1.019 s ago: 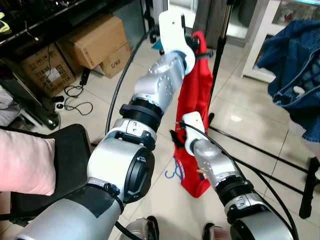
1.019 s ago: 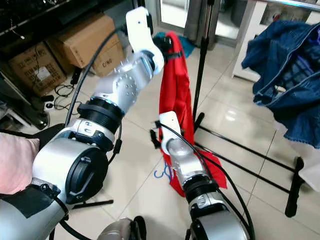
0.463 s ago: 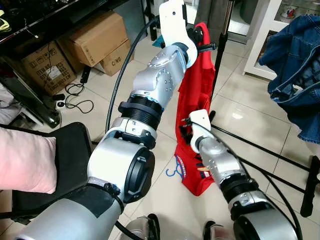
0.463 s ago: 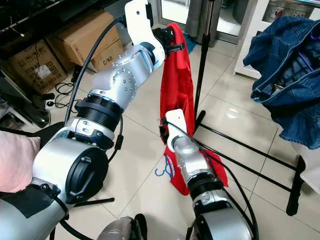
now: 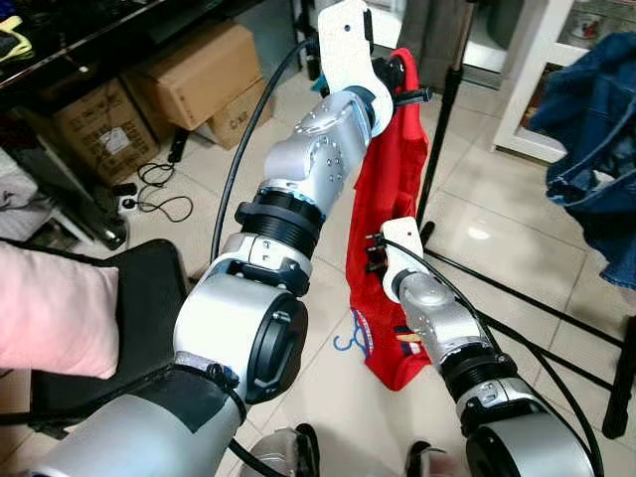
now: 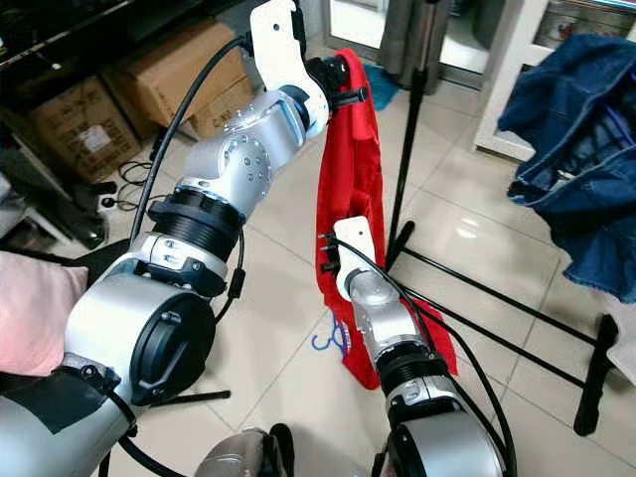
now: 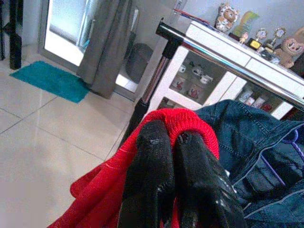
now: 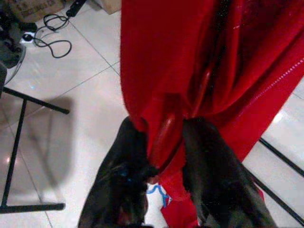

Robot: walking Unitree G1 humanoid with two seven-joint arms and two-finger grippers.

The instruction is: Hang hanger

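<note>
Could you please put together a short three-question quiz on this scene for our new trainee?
1. True or false: the left gripper is shut on the hem of the red garment.
2. What is the right gripper doing? A) hanging idle B) pinching a fold of the red garment lower down C) gripping the rack pole
3. Fill in: the blue item already draped on the rail is a ____ jacket.

Key: 1 true; 2 B; 3 denim.
</note>
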